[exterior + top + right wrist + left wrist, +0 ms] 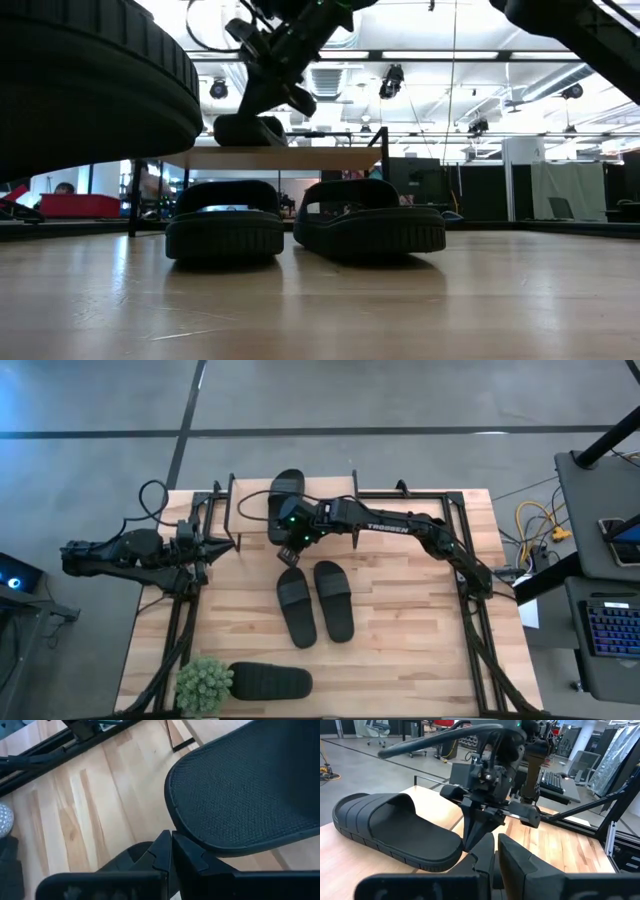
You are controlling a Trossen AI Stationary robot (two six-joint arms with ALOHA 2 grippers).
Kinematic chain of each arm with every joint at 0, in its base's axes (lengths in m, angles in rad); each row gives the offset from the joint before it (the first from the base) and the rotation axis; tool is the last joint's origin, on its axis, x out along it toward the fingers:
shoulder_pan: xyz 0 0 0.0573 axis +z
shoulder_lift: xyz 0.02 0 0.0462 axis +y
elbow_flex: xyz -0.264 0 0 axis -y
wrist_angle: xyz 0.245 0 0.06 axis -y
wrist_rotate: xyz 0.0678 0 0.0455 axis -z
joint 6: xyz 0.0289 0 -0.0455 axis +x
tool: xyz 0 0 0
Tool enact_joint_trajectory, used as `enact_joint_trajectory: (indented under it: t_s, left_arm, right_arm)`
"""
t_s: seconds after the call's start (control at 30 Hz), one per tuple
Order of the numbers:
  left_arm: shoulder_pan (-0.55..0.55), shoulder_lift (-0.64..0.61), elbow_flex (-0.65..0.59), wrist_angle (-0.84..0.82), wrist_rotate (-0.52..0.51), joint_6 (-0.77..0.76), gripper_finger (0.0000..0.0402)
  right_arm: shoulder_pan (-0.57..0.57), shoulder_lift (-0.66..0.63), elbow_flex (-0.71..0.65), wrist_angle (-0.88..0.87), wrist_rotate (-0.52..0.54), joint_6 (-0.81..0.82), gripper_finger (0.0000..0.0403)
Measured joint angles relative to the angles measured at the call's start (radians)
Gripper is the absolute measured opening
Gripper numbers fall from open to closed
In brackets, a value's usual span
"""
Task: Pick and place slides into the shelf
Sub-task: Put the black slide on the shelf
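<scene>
Right fingers [287, 550] closed beside slide [285, 500] on shelf [275, 157]

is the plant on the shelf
No, the plant sits at the table's near left corner beside a lone slide, far from the shelf.
</scene>
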Motion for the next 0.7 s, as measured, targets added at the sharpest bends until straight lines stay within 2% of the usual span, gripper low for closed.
enact_joint_trajectory:
  t_s: [0.3, 0.57, 0.7]
  left_arm:
    - [0.0, 0.0, 0.0, 0.0, 0.0, 0.0, 0.001]
    - [0.0, 0.0, 0.0, 0.001, 0.0, 0.0, 0.001]
    - [0.0, -0.001, 0.0, 0.001, 0.001, 0.0, 0.001]
  right_arm:
    - [-0.003, 0.0, -0.028, 0.017, 0.104, -0.007, 0.0009]
    - [-0.003, 0.0, -0.028, 0.044, 0.103, -0.008, 0.0009]
    - [0.01, -0.005, -0.028, -0.004, 0.055, -0.008, 0.0009]
